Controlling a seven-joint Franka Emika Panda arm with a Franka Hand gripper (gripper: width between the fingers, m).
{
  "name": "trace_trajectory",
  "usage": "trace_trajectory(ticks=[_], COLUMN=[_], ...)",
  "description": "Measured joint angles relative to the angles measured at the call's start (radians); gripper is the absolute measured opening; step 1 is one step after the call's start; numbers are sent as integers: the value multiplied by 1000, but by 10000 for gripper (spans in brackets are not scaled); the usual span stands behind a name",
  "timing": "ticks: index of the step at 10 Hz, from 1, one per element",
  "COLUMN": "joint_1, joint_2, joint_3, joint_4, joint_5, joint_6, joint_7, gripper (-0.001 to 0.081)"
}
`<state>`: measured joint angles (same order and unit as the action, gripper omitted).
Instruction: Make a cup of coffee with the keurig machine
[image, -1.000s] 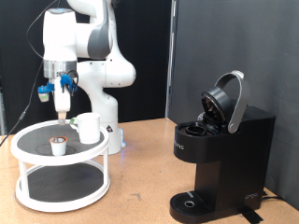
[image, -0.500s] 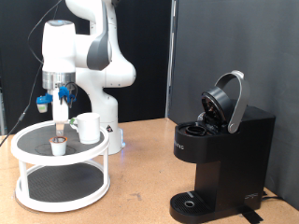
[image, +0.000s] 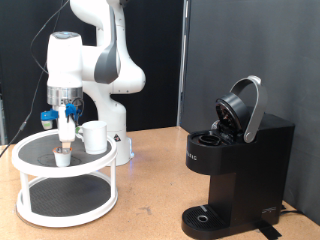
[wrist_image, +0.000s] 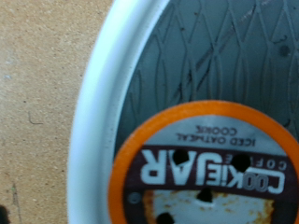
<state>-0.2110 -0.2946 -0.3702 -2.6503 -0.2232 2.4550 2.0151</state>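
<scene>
The keurig machine (image: 236, 166) stands on the exterior view's right with its domed lid raised and the pod chamber uncovered. The white cup (image: 94, 137) stands on the top shelf of a round white two-tier tray (image: 66, 173) on the exterior view's left. A small pod (image: 62, 155) sits next to the cup. My gripper (image: 65, 134) points straight down just above the pod, not touching it. In the wrist view the pod (wrist_image: 210, 168) is at the lower right, with an orange rim and a punctured printed lid. My fingers do not show there.
The white tray rim (wrist_image: 93, 112) curves round the pod over a dark ribbed mat. The wooden table (image: 150, 190) lies between the tray and the machine. The robot's white base (image: 115, 110) stands just behind the tray.
My gripper has moved down towards the pod on the tray. The cup, pod and machine have not moved.
</scene>
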Motion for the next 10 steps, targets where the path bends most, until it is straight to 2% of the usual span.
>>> trace_trajectory(ticks=[5, 10], joint_1=[-5, -24], joint_2=[0, 0], joint_3=[0, 0], joint_4=[-32, -46], joint_5=[-26, -48], joint_6=[24, 43], joint_7=[-12, -13], gripper=[734, 734])
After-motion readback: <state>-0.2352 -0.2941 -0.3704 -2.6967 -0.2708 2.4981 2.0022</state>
